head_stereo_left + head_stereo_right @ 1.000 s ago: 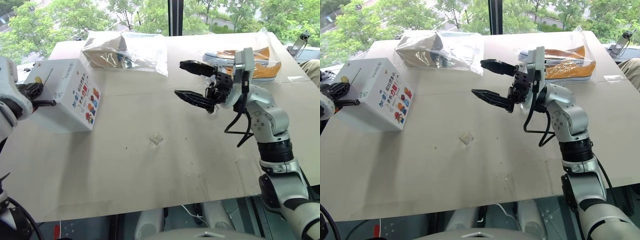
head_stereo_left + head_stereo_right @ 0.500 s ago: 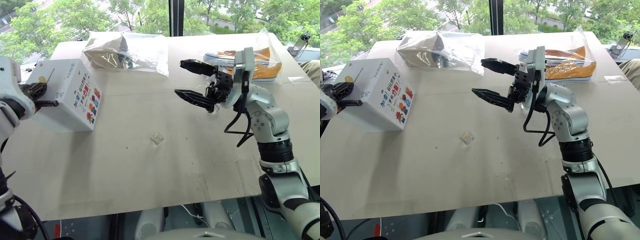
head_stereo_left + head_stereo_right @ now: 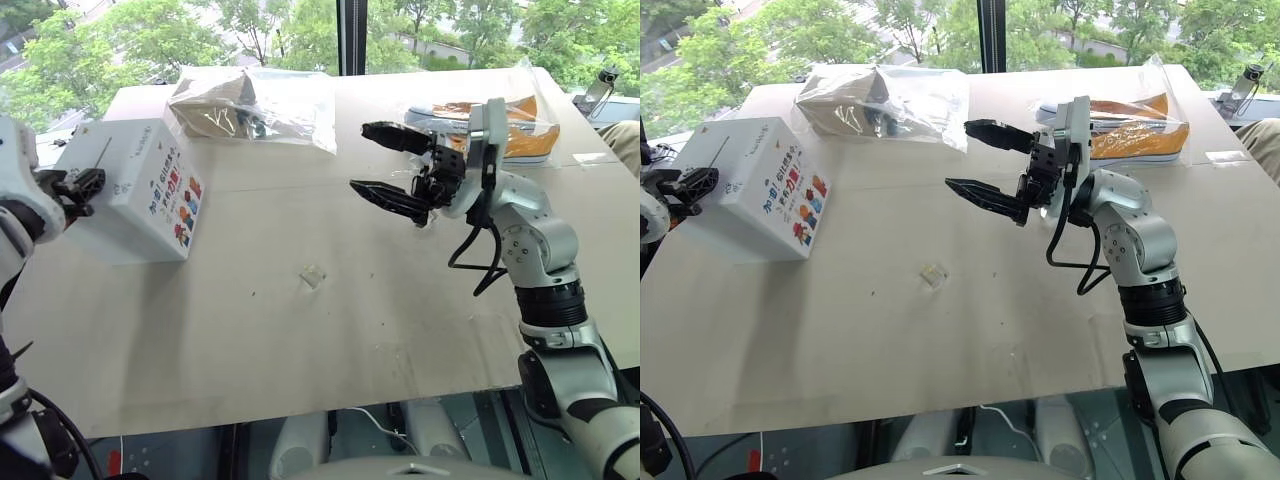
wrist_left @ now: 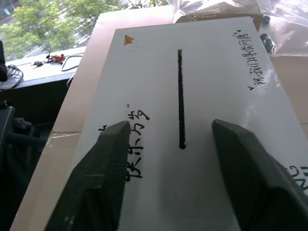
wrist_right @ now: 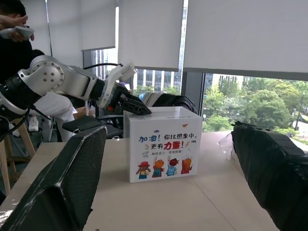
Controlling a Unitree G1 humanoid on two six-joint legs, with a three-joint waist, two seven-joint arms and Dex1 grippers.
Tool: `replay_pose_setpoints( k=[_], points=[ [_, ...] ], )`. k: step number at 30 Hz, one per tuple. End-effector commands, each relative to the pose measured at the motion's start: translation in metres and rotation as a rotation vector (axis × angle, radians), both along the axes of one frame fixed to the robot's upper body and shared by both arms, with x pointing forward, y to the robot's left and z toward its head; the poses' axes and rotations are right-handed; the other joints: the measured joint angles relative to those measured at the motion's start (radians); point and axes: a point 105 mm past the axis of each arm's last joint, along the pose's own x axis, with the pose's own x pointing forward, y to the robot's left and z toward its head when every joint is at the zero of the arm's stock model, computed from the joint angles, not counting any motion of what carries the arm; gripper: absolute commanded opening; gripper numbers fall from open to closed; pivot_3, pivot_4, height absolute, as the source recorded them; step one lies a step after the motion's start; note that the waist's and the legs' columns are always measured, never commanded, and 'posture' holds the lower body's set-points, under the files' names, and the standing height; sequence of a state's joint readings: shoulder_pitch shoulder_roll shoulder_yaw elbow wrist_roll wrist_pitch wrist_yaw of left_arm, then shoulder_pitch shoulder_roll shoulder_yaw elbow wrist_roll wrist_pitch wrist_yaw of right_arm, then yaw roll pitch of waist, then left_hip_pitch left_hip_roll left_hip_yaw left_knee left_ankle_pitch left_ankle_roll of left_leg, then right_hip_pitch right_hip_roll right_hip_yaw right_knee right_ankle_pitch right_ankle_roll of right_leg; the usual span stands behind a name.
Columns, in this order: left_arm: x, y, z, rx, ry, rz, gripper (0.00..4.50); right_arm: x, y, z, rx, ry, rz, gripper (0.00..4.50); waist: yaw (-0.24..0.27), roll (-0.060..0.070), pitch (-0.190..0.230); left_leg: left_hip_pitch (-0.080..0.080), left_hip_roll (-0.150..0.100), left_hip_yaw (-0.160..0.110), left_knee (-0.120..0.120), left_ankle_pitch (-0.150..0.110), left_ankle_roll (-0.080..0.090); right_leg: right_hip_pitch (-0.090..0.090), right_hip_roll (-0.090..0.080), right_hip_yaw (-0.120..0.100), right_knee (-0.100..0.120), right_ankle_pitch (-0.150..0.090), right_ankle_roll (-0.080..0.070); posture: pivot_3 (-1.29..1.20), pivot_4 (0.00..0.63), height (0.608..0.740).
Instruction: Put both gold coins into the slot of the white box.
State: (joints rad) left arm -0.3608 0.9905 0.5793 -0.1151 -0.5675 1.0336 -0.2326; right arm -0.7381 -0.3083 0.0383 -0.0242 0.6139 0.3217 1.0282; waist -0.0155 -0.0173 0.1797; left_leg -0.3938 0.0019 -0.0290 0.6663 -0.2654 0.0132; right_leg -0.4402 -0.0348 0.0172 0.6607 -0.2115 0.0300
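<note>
1. The white box (image 3: pixel 135 190) has blue lettering, and one side carries colourful cartoon stickers.
2. Its slot (image 4: pixel 180 98) is a thin black line.
3. My gripper fingers (image 4: pixel 248 168) are matte black with a fine textured pattern.
4. The table (image 3: pixel 300 330) is pale beige.

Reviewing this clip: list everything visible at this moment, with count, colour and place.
white cardboard box: one, white with colourful stickers, table's left end
thin dark slot: one, black, box's top face
clear plastic bags: two, one far centre, one with an orange shoe far right
small clear plastic scrap: one, mid-table
beige table: one
people: at least two, one in a dark top behind the left arm, one in khaki trousers far right
left tool: black, open, over the slot
right tool: black, open, above mid-table
</note>
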Motion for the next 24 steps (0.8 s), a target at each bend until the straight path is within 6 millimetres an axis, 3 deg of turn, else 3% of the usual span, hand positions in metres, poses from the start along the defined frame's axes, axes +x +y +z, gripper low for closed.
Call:
replay_pose_setpoints(
  k=[1,2,5,8,11,13,19,24],
  points=[
    [0.000,0.006,-0.016,-0.001,0.056,0.032,2.54,-0.007,-0.004,0.013,0.027,-0.066,-0.006,4.50,0.000,0.000,0.000,0.000,0.000,0.000,0.001,0.000,0.000,0.000,0.000,0.000,0.001,0.000,0.000,0.00,0.150,0.740],
    [0.002,0.003,-0.009,0.011,0.012,0.010,2.54,-0.007,-0.004,0.013,0.027,-0.064,-0.008,4.50,-0.001,0.000,0.000,0.000,0.000,0.000,0.002,0.000,0.000,0.000,0.000,0.000,0.001,0.000,0.000,0.00,0.150,0.740],
    [0.004,-0.046,0.030,0.011,-0.219,-0.266,2.54,-0.007,-0.005,0.005,0.006,-0.044,-0.008,4.50,0.001,0.000,0.000,0.001,0.000,0.000,0.002,0.000,0.000,0.001,0.001,0.000,0.002,0.000,0.000,0.00,0.150,0.740],
    [-0.008,-0.082,0.040,-0.028,-0.310,-0.486,2.54,-0.008,-0.002,-0.007,-0.035,-0.016,-0.006,4.50,0.002,-0.005,-0.001,-0.004,0.000,-0.003,0.004,0.001,-0.001,0.000,0.000,-0.002,0.001,0.000,0.000,0.00,0.150,0.740],
    [-0.040,-0.122,0.013,-0.015,-0.202,-0.765,2.54,-0.011,0.011,-0.049,-0.175,0.045,-0.021,4.50,-0.013,-0.005,-0.003,-0.004,0.000,-0.001,0.003,0.003,-0.005,-0.001,-0.001,-0.001,-0.001,0.000,0.000,0.00,0.150,0.740],
    [-0.056,-0.133,-0.012,0.009,-0.073,-0.848,2.54,-0.010,0.020,-0.069,-0.204,0.084,-0.046,4.50,-0.024,-0.004,-0.003,-0.003,0.001,0.002,0.001,0.003,-0.005,-0.001,-0.002,0.005,-0.003,-0.001,0.001,0.00,0.150,0.740],
    [-0.076,-0.128,-0.072,0.099,0.222,-0.853,2.54,0.000,0.047,-0.127,-0.340,0.115,-0.145,4.50,-0.027,-0.003,-0.002,-0.003,0.002,0.002,0.000,0.001,-0.001,-0.006,0.002,0.006,0.002,0.000,-0.001,0.00,0.150,0.740],
    [-0.085,-0.119,-0.091,0.102,0.253,-0.828,2.54,0.011,0.071,-0.148,-0.374,0.148,-0.207,4.50,-0.023,-0.004,-0.002,-0.001,0.002,0.003,0.003,0.001,-0.002,-0.002,0.007,0.004,0.001,-0.002,-0.005,0.00,0.150,0.740]
  ],
)
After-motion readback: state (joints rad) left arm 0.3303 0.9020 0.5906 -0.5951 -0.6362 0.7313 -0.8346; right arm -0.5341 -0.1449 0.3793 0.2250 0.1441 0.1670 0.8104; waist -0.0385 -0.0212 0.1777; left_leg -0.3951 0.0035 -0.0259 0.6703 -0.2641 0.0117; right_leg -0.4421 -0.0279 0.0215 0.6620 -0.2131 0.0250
